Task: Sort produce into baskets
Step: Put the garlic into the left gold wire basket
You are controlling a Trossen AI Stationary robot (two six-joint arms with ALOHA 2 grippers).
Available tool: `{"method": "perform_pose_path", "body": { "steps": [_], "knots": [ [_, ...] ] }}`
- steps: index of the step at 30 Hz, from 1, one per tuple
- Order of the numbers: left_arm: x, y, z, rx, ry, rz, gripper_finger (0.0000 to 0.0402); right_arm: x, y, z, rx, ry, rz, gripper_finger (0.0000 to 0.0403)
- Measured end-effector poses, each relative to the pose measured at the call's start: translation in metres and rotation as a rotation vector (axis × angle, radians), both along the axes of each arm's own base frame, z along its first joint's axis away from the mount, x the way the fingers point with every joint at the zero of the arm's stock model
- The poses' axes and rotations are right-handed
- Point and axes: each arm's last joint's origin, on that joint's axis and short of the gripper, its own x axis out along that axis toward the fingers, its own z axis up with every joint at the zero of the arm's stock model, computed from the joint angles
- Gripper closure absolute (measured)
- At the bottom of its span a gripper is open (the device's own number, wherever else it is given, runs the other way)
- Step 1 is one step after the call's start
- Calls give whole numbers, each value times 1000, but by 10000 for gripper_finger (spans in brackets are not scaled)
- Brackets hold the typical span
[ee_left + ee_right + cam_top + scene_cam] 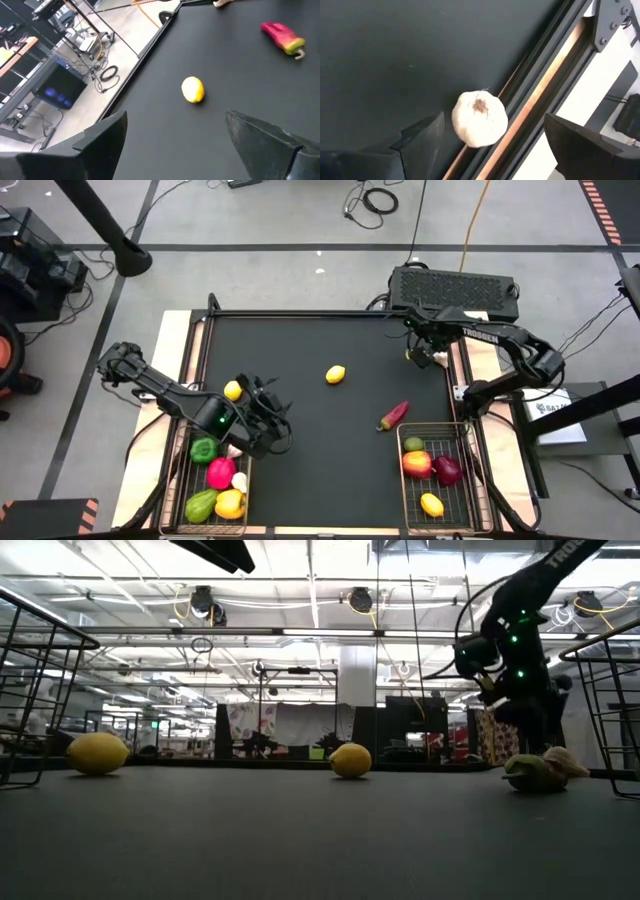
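Right tool (490, 137) wide open, empty, over a garlic bulb (480, 118) touching the bench (320, 470) edge rail. "TROSSEN" on its arm. Left tool (175, 142) wide open, empty; lemon (192, 90) just ahead, chili (282, 37) beyond.

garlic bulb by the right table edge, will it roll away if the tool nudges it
Probably: the garlic bulb looks round and lies loose on the flat table. The edge rail beside it would likely stop it on that side.
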Motion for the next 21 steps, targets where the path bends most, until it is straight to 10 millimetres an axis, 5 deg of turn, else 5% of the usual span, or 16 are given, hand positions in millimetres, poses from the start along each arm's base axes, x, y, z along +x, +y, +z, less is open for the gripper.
{"method": "perform_pose_path", "body": {
  "steps": [21],
  "knots": [
    [17,8,6,-41,-20,-73,57,1,-5,-16,48,24,-28,69]
  ]
}}
